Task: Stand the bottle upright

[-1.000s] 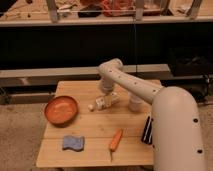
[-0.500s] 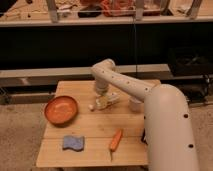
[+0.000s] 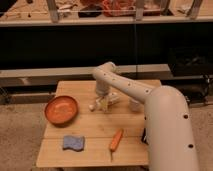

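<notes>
gripper (image 3: 104,103) at one bottle (image 3: 94,105), beside one bowl (image 3: 61,110), one carrot (image 3: 116,140).

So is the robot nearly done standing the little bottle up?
Not yet. Done: the gripper is down at the bottle on the table. In hand: it may be taking hold, but I cannot tell. Left: the bottle looks tipped over, so standing it upright remains.

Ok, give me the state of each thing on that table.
gripper: low at the bottle, mid-table
bottle: lying on its side, not upright
orange bowl: right way up, looks empty
blue sponge: lying flat
carrot: lying flat, near the front edge
white cup: partly hidden by the arm
</notes>
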Tool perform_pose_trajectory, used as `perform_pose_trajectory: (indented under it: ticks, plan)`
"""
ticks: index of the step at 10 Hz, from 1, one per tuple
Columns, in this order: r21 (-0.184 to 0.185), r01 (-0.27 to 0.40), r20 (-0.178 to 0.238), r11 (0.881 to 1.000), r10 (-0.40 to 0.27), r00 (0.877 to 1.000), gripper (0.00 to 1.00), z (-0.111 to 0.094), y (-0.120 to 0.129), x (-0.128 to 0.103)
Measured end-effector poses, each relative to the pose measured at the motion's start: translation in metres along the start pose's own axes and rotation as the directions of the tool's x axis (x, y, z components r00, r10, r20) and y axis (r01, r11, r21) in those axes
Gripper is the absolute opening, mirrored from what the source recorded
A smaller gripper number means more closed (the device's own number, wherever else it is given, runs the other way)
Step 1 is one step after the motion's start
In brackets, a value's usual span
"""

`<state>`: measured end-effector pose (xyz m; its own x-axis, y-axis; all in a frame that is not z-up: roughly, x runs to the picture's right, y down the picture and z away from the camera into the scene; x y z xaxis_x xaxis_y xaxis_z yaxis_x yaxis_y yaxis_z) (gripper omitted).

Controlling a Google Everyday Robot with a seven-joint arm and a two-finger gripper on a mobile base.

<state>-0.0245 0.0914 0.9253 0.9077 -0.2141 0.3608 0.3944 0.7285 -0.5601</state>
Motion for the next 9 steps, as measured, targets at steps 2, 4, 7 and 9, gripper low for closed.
perform_pose_trajectory:
  ticks: [2,4,7,9]
  plan:
    - [-0.003,-0.008,0.003,1.000,0.008,1.000,0.80,0.002,0.004,0.003]
    - [-0.003,-0.002,0.000,1.000,0.002,1.000,0.80,0.001,0.001,0.000]
    - [-0.022,0.009,-0.028,1.000,-0.010,1.000,0.80,0.000,-0.003,-0.002]
    - [-0.040,0.010,-0.062,0.999,-0.012,0.998,0.80,0.002,-0.007,-0.006]
